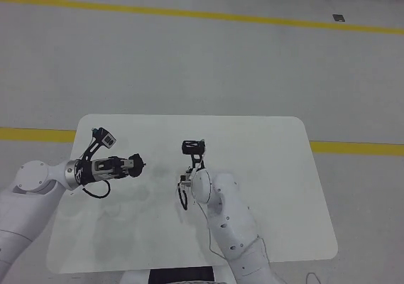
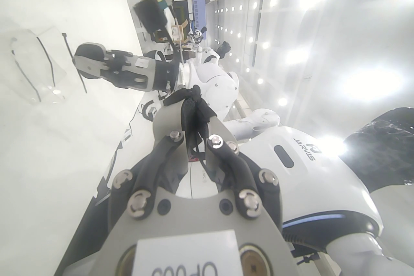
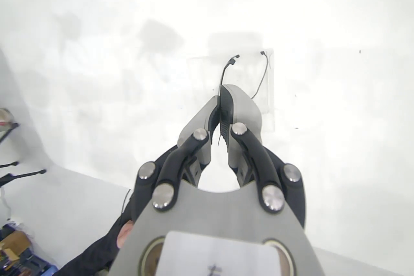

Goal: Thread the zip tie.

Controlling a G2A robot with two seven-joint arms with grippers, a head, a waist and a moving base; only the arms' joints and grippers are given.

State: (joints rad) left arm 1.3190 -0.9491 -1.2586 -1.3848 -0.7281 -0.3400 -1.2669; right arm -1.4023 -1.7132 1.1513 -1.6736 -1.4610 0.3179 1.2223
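Okay, right gripper (image 3: 221, 97) is clamped on the tie (image 3: 227, 69) over the table's (image 1: 287, 213) middle. Left gripper (image 2: 194, 107) has its jaws together, seemingly empty. Threading looks unstarted; left likely needs the tail next.

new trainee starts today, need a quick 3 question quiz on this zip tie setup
1. True or false: the right tool is shut on a zip tie.
2. Where does the loose tie lie? A) on the clear tray B) on the floor C) across the yellow line
3. Fill in: the held tie is ____ in colour.

Key: 1 true; 2 A; 3 black
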